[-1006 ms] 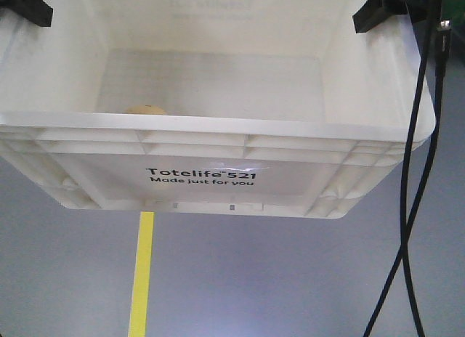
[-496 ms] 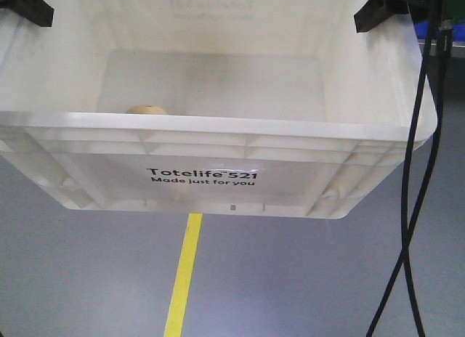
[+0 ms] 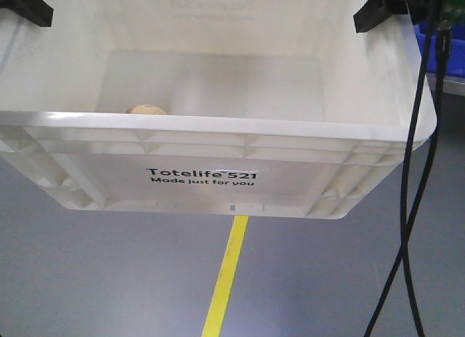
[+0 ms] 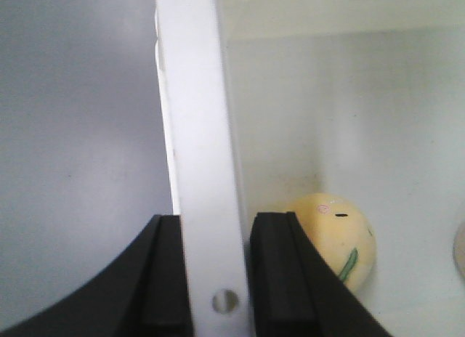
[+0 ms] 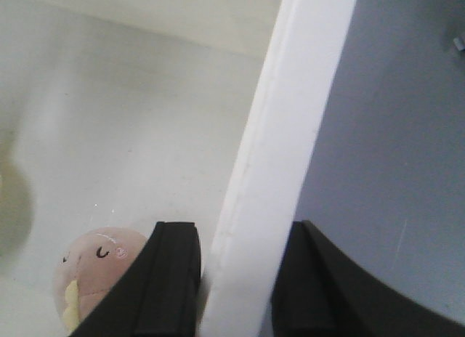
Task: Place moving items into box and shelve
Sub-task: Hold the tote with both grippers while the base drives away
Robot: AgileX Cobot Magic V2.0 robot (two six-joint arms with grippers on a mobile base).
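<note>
The white box (image 3: 218, 123), printed "Totelife 521", hangs above the floor, held by both side rims. My left gripper (image 3: 25, 6) is shut on the box's left rim (image 4: 196, 134), one finger outside and one inside, seen close at left gripper (image 4: 214, 232). My right gripper (image 3: 378, 6) is shut on the right rim (image 5: 290, 119), seen close at right gripper (image 5: 240, 239). Inside lies a cream moving item (image 4: 341, 239) with a green ridge, which peeks over the front rim as the cream item (image 3: 147, 110). A tan-pink moving item (image 5: 94, 268) with a yellow ridge lies near the middle of the box.
Grey floor lies below the box, crossed by a yellow floor line (image 3: 227, 279). Black cables (image 3: 418, 170) hang down the right side. A blue bin (image 3: 447, 54) on a grey ledge shows at the upper right.
The box stays fixed in view while the floor slides: the yellow line has shifted right, and the blue bin has come into view at the right. Both grips are unchanged.
</note>
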